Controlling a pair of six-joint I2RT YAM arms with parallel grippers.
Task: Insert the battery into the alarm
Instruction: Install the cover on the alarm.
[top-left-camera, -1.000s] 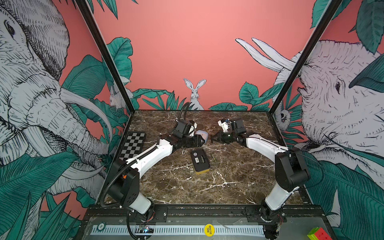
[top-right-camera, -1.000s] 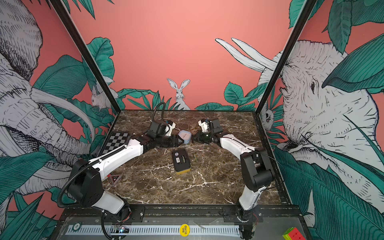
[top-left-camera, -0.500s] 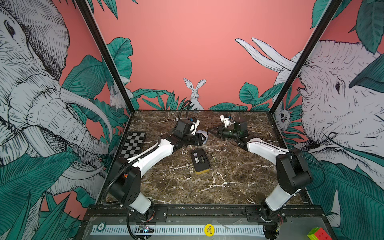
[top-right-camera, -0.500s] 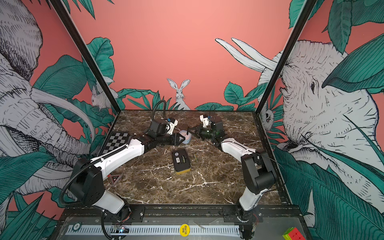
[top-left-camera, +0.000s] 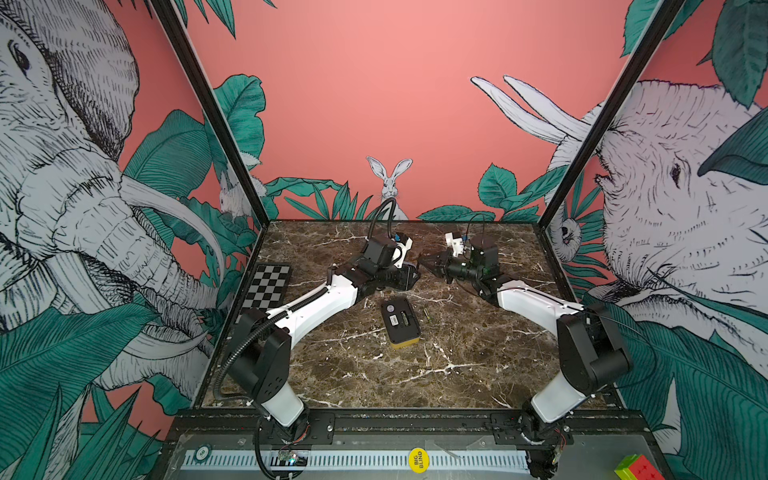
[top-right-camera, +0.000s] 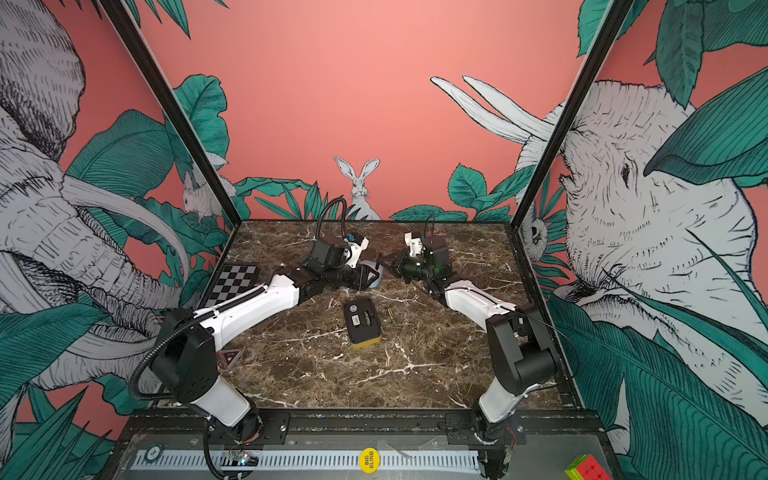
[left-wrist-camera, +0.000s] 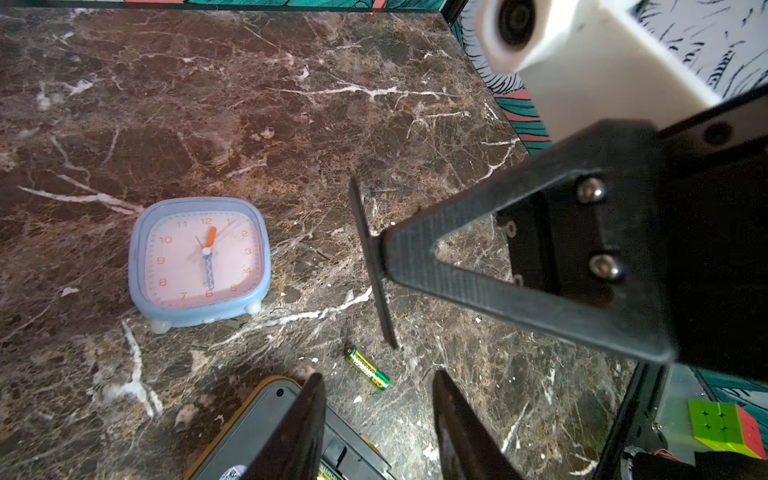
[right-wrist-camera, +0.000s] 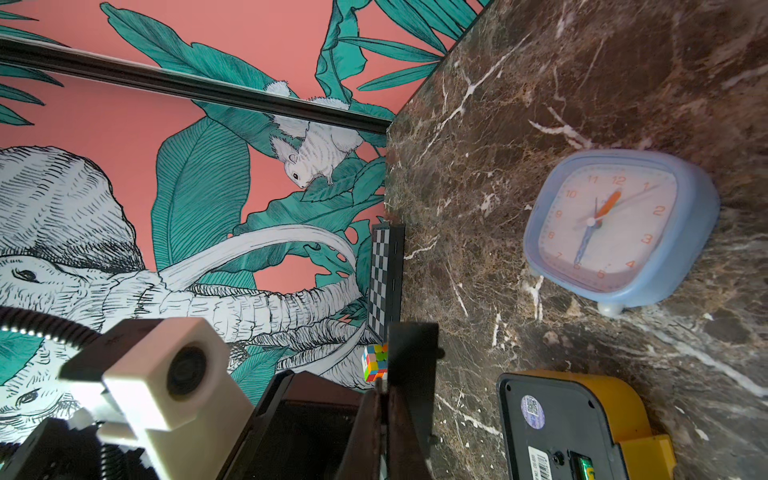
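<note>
Your left claw (left-wrist-camera: 377, 392) is half open and empty; the right claw (right-wrist-camera: 384, 395) is clamped on a thin black plate (left-wrist-camera: 379, 291). Clip the battery (left-wrist-camera: 366, 368) off-centre and it likely rolls.

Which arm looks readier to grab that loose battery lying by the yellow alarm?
Probably the left: the left gripper is open, empty and aimed at the battery. The right gripper is shut on a thin black plate.

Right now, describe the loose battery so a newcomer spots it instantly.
On the brown marble table, find the black-backed yellow alarm lying face down mid-table. Beside it, on the side of the right arm, lies a small green-and-gold cylindrical battery, the only cylinder lying loose.
</note>
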